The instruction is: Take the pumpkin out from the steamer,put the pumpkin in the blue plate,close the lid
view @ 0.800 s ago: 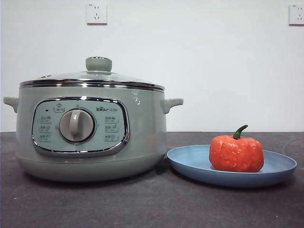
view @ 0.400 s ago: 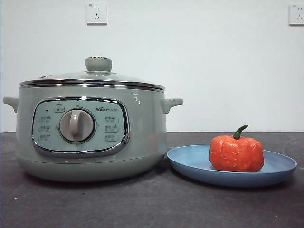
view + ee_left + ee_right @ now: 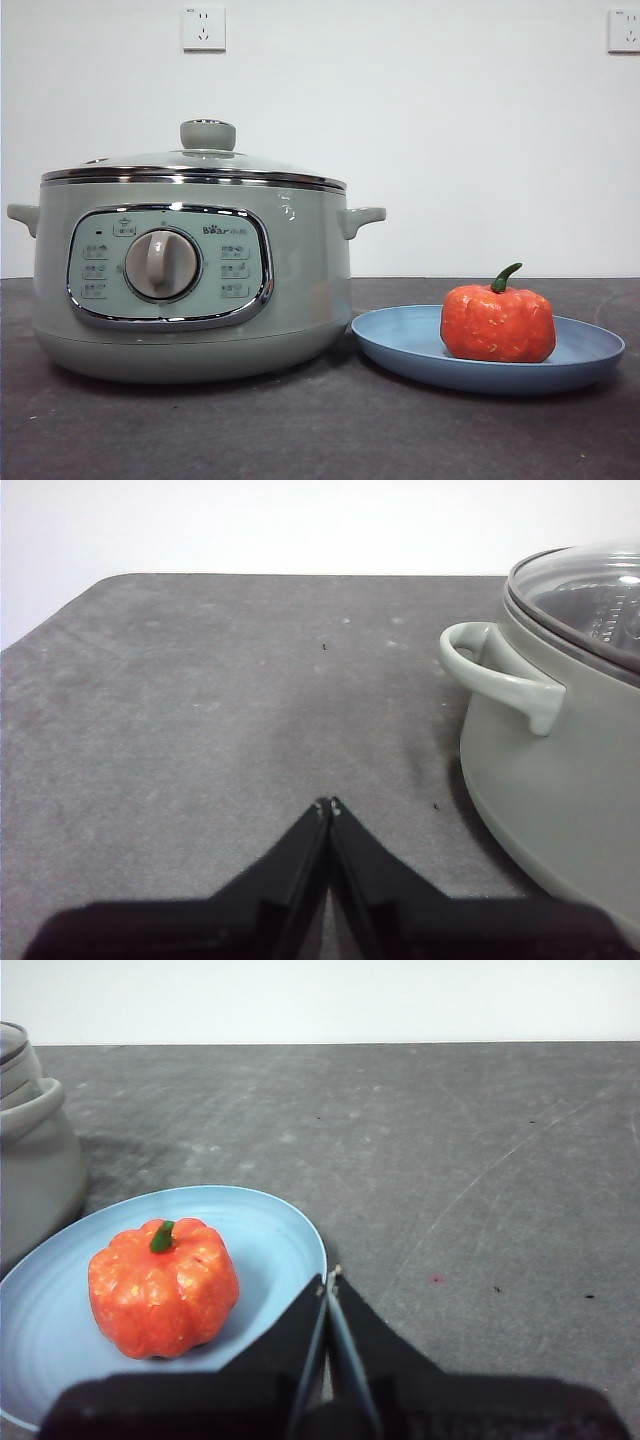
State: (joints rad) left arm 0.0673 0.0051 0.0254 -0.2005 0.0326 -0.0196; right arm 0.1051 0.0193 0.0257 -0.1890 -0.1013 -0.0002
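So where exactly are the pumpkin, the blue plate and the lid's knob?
pumpkin [image 3: 497, 323]: front view, middle of its orange body.
blue plate [image 3: 405, 340]: front view, bare part near its rim, beside the steamer.
lid's knob [image 3: 208, 134]: front view, centre of the green knob.

Pumpkin [image 3: 163, 1286] upright on blue plate [image 3: 270, 1228]

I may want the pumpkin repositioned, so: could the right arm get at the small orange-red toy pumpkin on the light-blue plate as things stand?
Probably yes. The orange-red toy pumpkin sits uncovered on the light-blue plate, close ahead of the right gripper, with nothing between them; its shut jaws would need opening.
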